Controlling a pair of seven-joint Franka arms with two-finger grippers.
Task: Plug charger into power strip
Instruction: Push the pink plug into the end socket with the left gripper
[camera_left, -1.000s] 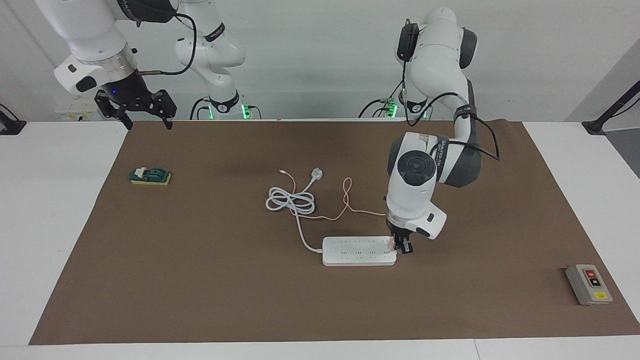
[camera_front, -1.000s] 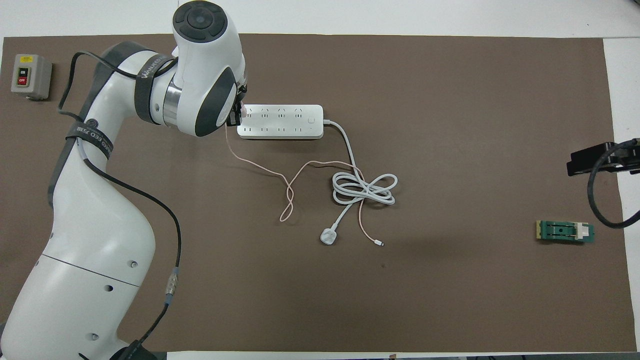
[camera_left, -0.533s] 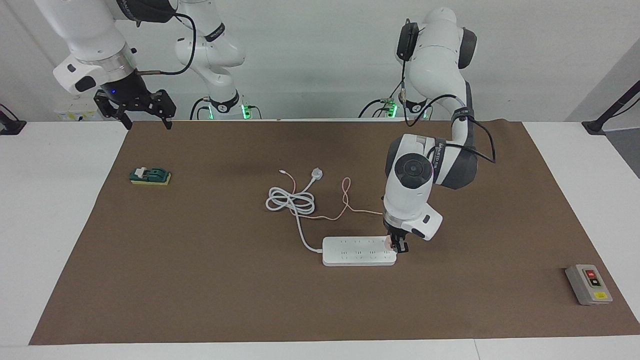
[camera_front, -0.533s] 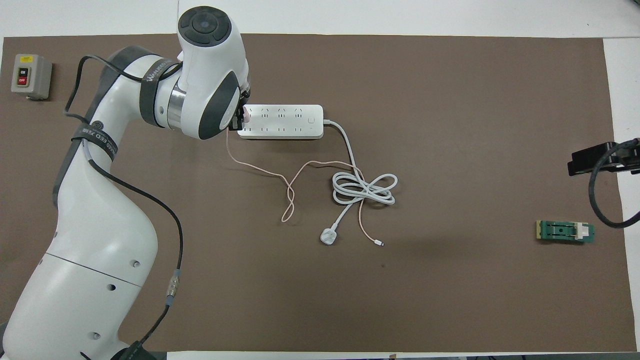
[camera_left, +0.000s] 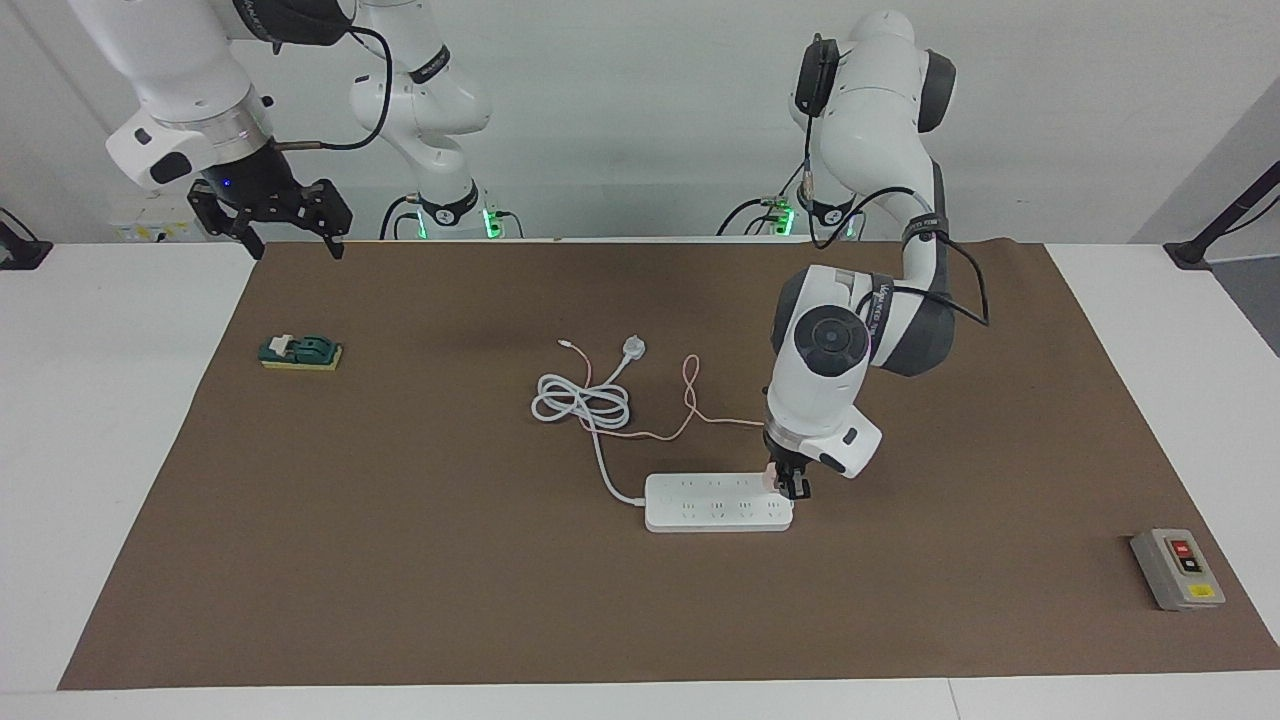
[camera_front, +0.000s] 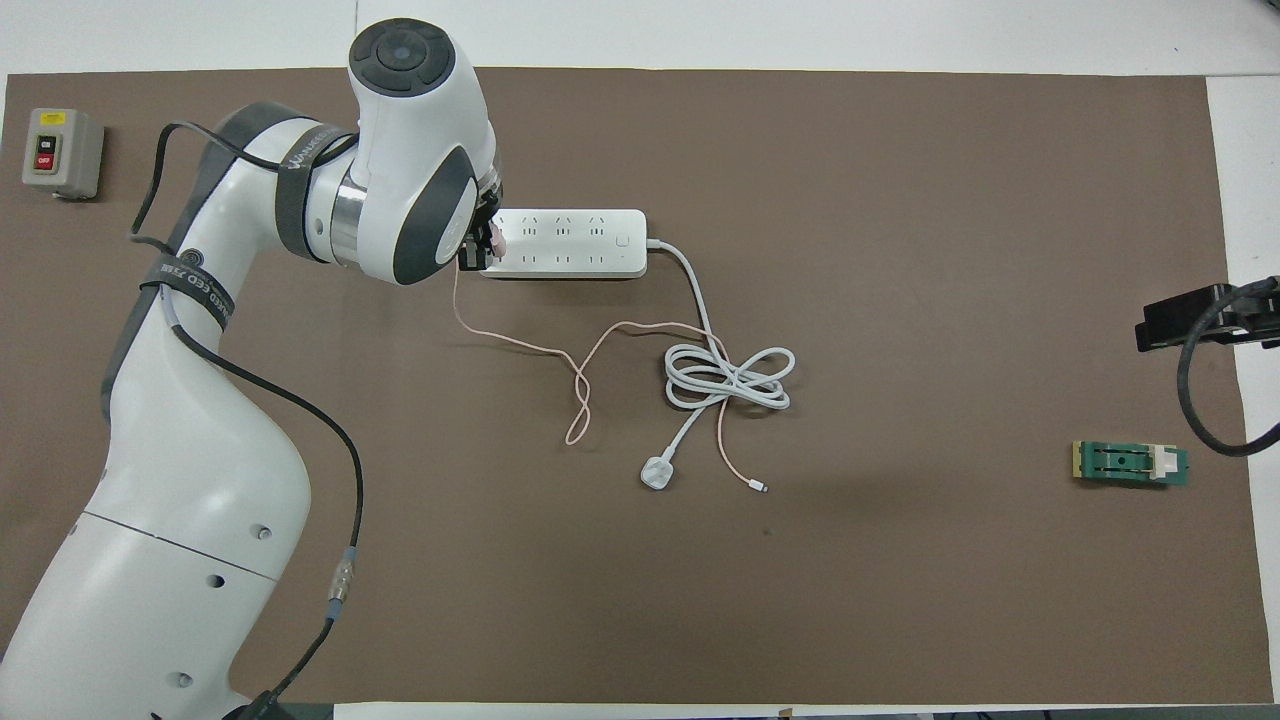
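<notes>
The white power strip (camera_left: 715, 503) lies flat mid-table, its thick white cord (camera_left: 600, 455) running toward the robots. My left gripper (camera_left: 790, 487) points straight down, shut on the small pink charger (camera_left: 772, 481), and holds it low over the strip's end toward the left arm's end of the table. I cannot tell whether its prongs are in a socket. In the overhead view the charger (camera_front: 494, 240) shows at the strip's (camera_front: 570, 243) end beside the left gripper (camera_front: 480, 247). Its thin pink cable (camera_front: 575, 390) trails toward the robots. My right gripper (camera_left: 293, 243) waits, open, raised over the mat's corner.
The strip's cord lies coiled (camera_left: 580, 400) with its white round plug (camera_left: 633, 347) nearer to the robots. A grey box with a red switch and a yellow label (camera_left: 1177, 568) sits at the left arm's end. A small green block (camera_left: 300, 352) lies at the right arm's end.
My left gripper has shifted the charger slightly toward the robots and a little inward over the strip's end. The pink cable has followed slightly. The right arm has not moved.
</notes>
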